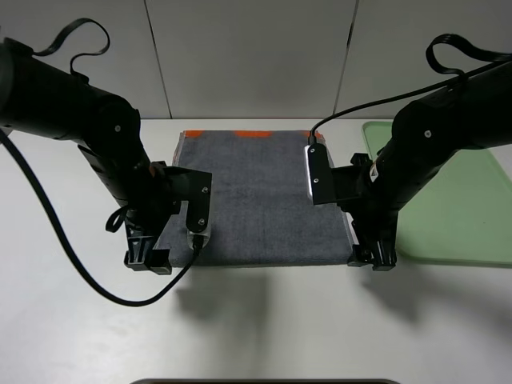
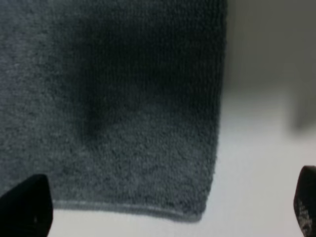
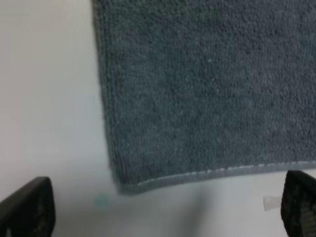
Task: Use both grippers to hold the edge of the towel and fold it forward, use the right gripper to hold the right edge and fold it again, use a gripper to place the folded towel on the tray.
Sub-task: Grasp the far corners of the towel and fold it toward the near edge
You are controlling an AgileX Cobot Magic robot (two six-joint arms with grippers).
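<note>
- Left gripper (image 1: 148,258), as I see it from the operator's station, stands released with jaws spread wide and nothing between them. It is low at the near left corner of the towel (image 1: 256,200).
- Right gripper (image 1: 370,258) is likewise spread wide and holds nothing, low at the towel's near right corner.
- In my left wrist view, the left gripper (image 2: 165,207) straddles that corner of the towel (image 2: 123,98). One finger (image 2: 24,210) is in front of the cloth and the other is over bare counter; I cannot tell whether either touches.
- In my right wrist view, the right gripper (image 3: 163,205) brackets the corner of the towel (image 3: 207,89), with both fingers over bare counter beyond the hem.
- The towel lies flat on the counter (image 1: 256,328), midway between the two arms.
- The edge of the towel (image 1: 256,262) runs along the near side from one gripper to the other.
- The right edge (image 3: 102,98) shows as a narrow hem meeting the near hem at the corner.
- An orange band (image 1: 256,134) marks the towel's far end.
- The tray (image 1: 448,258) sits on the counter to the right of the towel, partly behind the right arm, with a strip of counter between it and the cloth.
- Black cables (image 1: 72,264) loop from the left arm across the counter.
</note>
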